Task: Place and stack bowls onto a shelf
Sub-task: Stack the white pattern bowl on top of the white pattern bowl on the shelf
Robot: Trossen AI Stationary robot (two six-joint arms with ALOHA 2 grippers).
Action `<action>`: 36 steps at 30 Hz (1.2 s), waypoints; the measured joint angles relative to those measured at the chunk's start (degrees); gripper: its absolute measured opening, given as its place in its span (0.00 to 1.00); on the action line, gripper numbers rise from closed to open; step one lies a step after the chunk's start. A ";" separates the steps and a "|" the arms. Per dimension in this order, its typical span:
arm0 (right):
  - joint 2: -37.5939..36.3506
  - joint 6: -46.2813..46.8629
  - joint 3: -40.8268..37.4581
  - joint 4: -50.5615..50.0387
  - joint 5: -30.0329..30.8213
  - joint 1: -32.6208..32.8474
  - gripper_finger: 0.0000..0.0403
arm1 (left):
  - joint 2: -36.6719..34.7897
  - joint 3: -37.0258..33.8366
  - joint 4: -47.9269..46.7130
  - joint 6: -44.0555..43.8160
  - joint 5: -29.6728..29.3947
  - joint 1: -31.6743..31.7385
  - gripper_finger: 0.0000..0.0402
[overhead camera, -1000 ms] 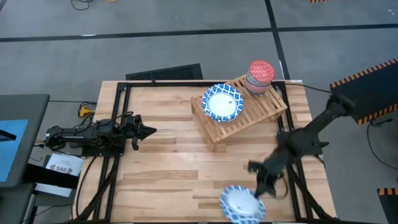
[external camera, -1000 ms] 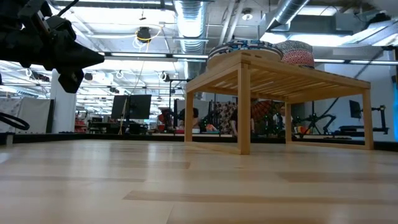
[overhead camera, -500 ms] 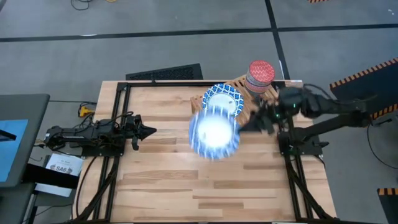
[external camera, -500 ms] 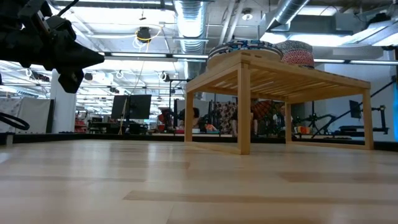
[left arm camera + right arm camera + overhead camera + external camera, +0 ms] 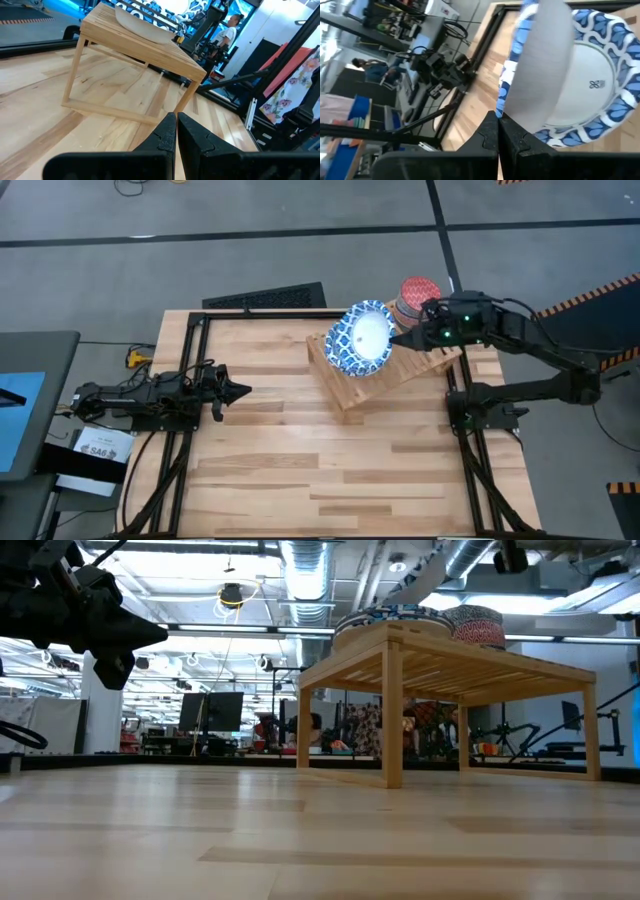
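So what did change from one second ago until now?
The right gripper, shut on a blue-and-white bowl, carried it from the table's near edge up over the shelf, above the bowl already lying there. The stacked small bowls and the shut left gripper at the table's left edge stayed as they were.

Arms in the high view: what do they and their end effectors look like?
Both arms are dark, near-black, jointed links with thin black cables along them. The right arm shows small green lights near its wrist. The left arm tapers to a pointed end. Each end effector, left and right, has two dark, angular, wedge-shaped fingers.
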 joint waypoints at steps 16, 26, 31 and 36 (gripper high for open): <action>3.79 -0.31 -0.04 -0.44 -0.09 -1.92 0.13 | 0.00 0.00 0.00 0.00 -0.01 -0.01 0.00; 2.48 -3.03 -0.04 -1.18 -0.52 -2.52 0.42 | 0.00 0.00 0.02 0.00 -0.15 -0.01 0.00; 0.93 -3.33 -0.04 -5.90 -0.57 -2.52 0.59 | 0.00 0.00 0.00 0.00 -0.22 -0.01 0.00; -0.11 -3.02 -0.04 -8.26 0.99 -2.50 0.64 | 0.00 0.00 0.01 0.00 -0.22 0.00 0.00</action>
